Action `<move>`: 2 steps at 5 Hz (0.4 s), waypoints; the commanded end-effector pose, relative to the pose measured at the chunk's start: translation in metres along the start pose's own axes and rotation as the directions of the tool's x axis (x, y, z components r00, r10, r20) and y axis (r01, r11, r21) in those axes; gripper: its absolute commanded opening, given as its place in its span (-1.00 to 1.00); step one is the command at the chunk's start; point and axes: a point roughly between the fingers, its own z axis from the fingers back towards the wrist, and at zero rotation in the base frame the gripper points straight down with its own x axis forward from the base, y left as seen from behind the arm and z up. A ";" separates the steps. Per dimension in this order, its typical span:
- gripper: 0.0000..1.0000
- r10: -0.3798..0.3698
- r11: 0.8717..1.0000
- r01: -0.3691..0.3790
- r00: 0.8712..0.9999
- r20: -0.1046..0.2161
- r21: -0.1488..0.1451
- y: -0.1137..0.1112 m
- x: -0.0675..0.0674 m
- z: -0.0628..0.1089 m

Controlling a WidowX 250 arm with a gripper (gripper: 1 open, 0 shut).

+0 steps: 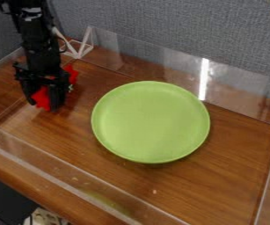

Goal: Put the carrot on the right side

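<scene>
One black claw, at the red carrot, opening unclear

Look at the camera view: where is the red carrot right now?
In the camera view, the carrot is at the left of the wooden table, partly hidden behind the dark gripper, left of the green plate.

From where I'm standing, there's no writing, label, brand, number or sign I can make out anywhere.
</scene>
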 end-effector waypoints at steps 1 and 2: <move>-1.00 -0.093 0.995 0.092 0.995 0.047 0.027 -0.011 0.005 0.028; -1.00 -0.181 0.983 0.180 0.983 0.039 0.030 -0.024 0.006 0.035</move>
